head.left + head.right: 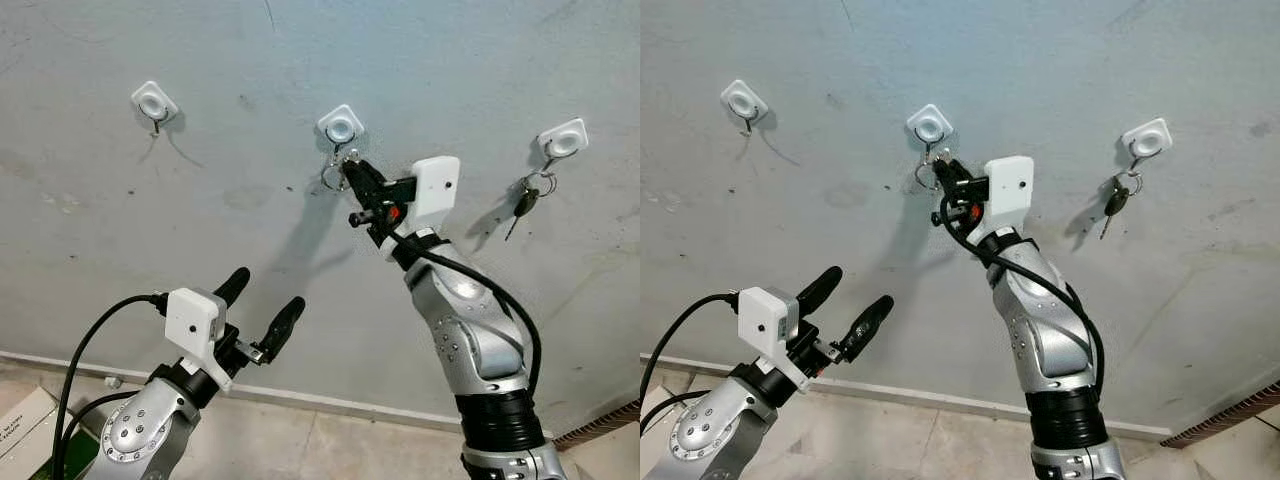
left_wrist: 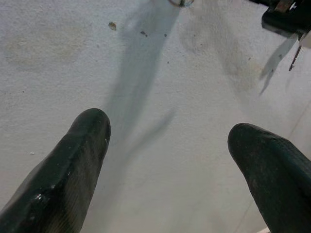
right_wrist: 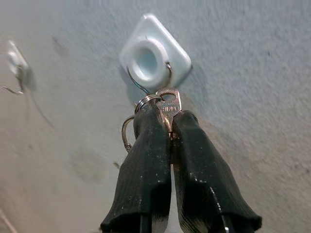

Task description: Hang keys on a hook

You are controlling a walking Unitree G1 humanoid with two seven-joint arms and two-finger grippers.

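Right wrist view shows my right gripper point(image 3: 170, 114) pinching the silver key on its wire ring point(image 3: 167, 103) just at 6 o'clock of the white square wall hook point(image 3: 154, 57), I think so the ring can slip over the wire. My left gripper point(image 1: 262, 308) hovers spread and empty. I see writing on the key and the box.

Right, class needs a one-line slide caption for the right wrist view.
Right tool pinches a silver key and its ring just below the middle white wall hook.
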